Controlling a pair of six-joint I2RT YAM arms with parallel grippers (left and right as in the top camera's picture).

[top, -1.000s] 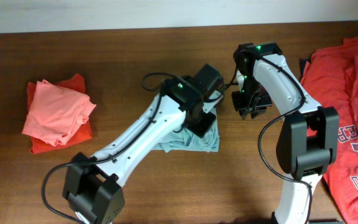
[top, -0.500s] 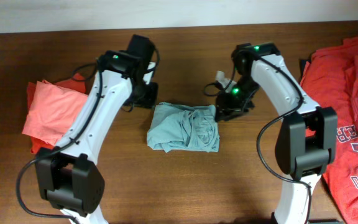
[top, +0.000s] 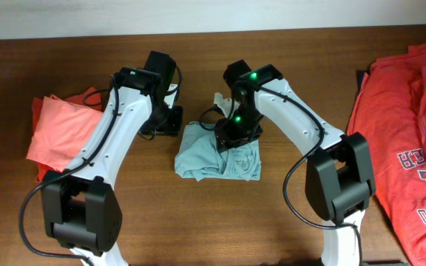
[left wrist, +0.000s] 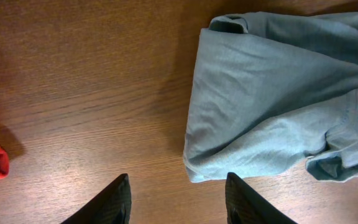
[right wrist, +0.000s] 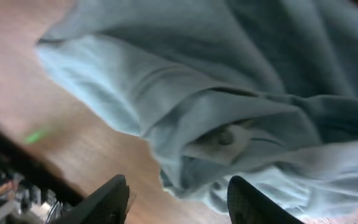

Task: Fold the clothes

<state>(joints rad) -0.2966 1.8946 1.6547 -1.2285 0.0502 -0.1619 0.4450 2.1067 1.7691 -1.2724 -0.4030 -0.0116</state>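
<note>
the soft pale grey-blue cotton t-shirt [top: 213, 161] lies at the middle of the brown wooden table [top: 272, 222], a rumpled, loosely folded bundle. the left gripper [left wrist: 178, 186] hangs released beside it over bare wood; the right gripper [right wrist: 178, 185] gapes empty above its creases.

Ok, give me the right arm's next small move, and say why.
Probably lower the right gripper and close it on the shirt's rumpled fold. Its jaws stand open over the bunched cloth, the shirt lies untidy rather than flat, and the left gripper hovers open beside the shirt's left edge, so it grips nothing.
</note>
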